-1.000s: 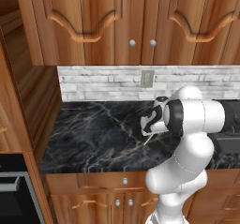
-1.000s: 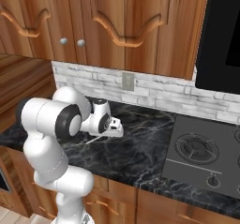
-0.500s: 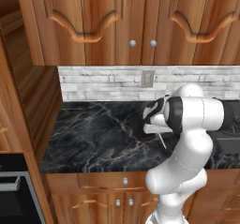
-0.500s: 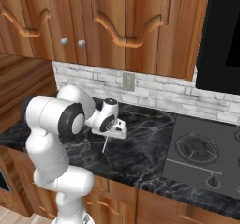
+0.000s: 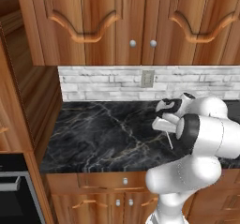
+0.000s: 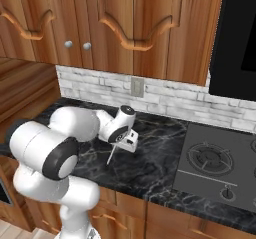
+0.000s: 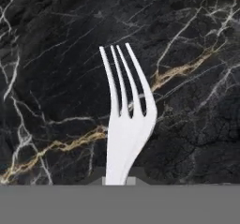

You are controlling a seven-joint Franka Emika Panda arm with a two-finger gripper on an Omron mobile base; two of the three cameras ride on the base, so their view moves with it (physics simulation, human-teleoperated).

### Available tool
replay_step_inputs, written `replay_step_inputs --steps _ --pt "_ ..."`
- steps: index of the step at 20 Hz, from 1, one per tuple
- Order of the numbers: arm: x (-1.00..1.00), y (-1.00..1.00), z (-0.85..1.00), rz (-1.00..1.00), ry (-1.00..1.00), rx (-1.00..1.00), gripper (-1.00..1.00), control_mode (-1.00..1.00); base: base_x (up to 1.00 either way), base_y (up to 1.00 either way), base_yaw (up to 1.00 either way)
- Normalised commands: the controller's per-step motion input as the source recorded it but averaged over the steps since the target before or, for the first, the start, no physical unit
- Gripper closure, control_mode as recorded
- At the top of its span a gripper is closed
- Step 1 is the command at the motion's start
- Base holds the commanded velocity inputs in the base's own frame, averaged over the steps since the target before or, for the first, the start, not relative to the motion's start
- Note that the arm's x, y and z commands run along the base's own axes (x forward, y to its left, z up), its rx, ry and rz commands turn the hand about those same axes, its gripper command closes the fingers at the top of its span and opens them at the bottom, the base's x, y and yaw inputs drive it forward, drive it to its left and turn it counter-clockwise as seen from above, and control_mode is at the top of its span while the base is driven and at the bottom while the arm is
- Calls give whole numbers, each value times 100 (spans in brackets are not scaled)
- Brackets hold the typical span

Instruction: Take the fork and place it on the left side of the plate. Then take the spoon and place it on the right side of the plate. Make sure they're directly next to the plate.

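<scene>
The robot's hand is closed on the fork, gripping it by the handle so that the tined end sticks out past the fingertips. In the hand view the fork's four slim silver tines point up the picture, with the head widening below them and the handle running down out of sight at the bottom; behind it lies only black marble with white and golden veins. In the right base view the hand hangs above the counter, and the fork shows as a thin pale line slanting down and to the left from it, its lower tip near the dark stone; whether it touches cannot be told. In the left base view the fork is a short thin sliver hanging below the hand, beside the arm's large white elbow. The counter is black veined marble on wooden drawers, backed by a strip of pale stone tiles with a wall socket. Wooden cabinets with small round knobs hang above. To the arm's right, a dark stovetop with a gas burner is set into the counter.
</scene>
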Motion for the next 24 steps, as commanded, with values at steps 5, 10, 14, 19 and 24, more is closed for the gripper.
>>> replay_step_inputs --steps 5,10,14,19,24 --pt "-73 -5 99 -11 -8 5 100 -100 0 0 0" --pt "-77 0 100 -11 0 -2 100 -100 0 0 0" --pt "-92 0 83 -19 0 -9 100 -100 0 0 0" --pt "-89 0 39 -20 0 -10 100 -100 0 0 0" --pt "-52 0 1 -13 0 -12 100 -100 0 0 0"
